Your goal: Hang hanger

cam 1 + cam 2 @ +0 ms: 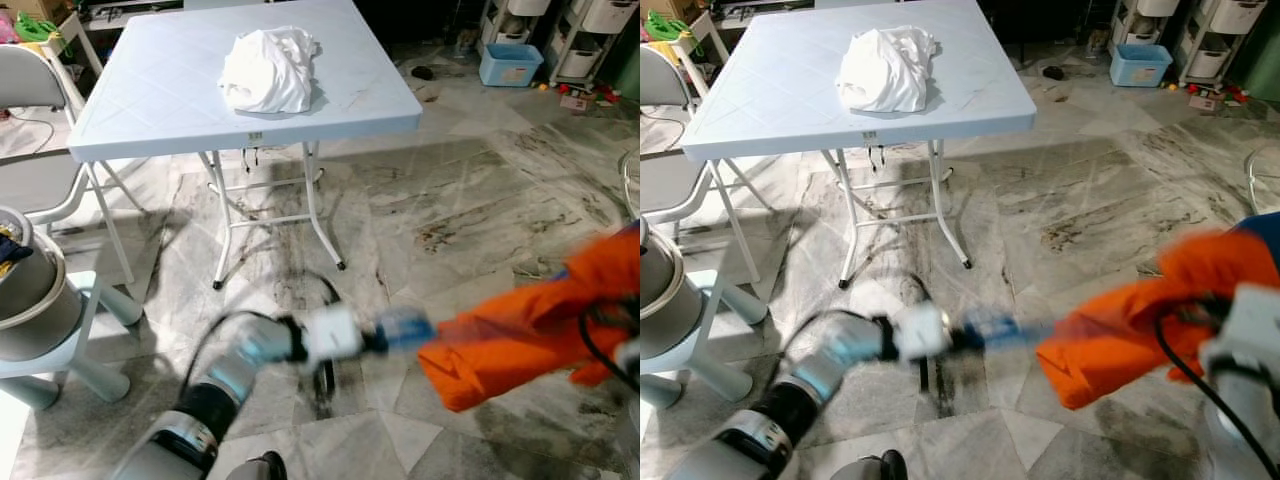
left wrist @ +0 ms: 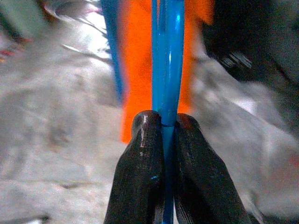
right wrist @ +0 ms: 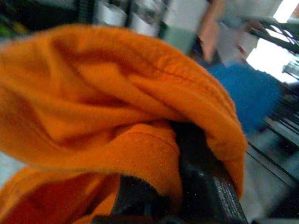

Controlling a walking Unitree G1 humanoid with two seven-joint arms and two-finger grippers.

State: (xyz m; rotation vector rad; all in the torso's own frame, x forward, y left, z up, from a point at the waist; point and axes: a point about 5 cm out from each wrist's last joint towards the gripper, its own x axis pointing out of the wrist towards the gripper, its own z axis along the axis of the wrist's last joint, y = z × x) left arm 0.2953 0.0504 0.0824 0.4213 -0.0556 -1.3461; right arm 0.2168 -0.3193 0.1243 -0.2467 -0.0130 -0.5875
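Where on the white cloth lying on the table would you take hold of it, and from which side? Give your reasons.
Judging by its pose, grip the raised, bunched crest of the white cloth, coming from above. It sits heaped in folds on the pale blue table, so the top ridge offers a fold to pinch, while its edges lie flat against the tabletop.

The marble floor (image 1: 480, 200) carries a pale blue folding table (image 1: 180, 110) at 11 o'clock, with a crumpled white cloth (image 1: 268, 68) lying directly on the tabletop slightly toward its near edge, near the centre.
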